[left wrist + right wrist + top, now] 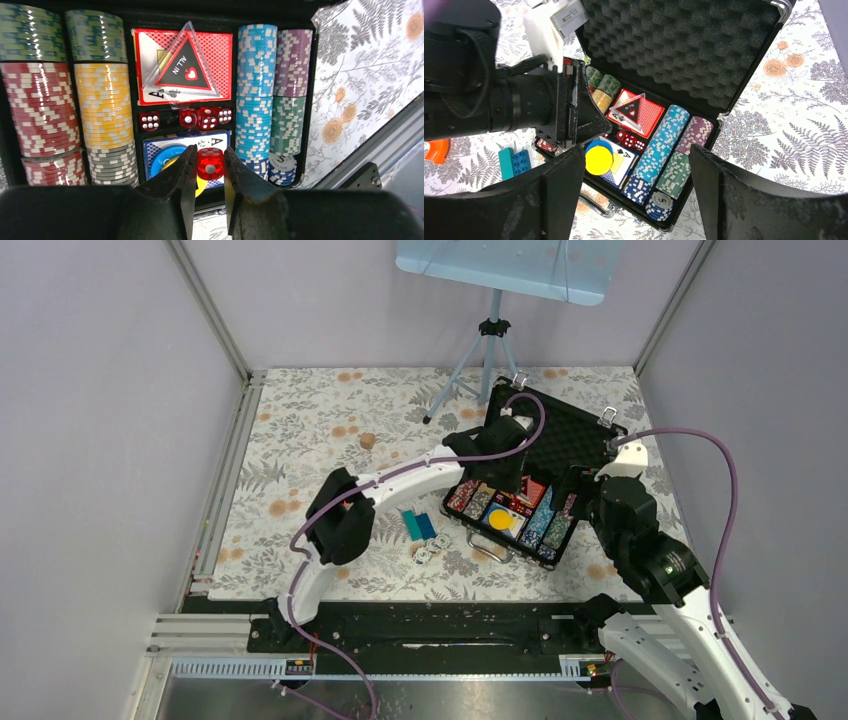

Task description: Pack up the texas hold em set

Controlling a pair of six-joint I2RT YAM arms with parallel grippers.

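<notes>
left fingers (175, 176) pinch red die (210, 164), hidden overhead

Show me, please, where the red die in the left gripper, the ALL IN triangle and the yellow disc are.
red die (210, 163), left wrist view, its front face.
ALL IN triangle (182, 69), left wrist view, its black centre.
yellow disc (599, 161), right wrist view, its top face.

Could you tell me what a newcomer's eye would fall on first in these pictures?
The open black case sits right of centre on the floral table, its tray packed with rows of coloured chips. Then the left hand hangs over that tray, pinching a red die between its fingers.
</notes>
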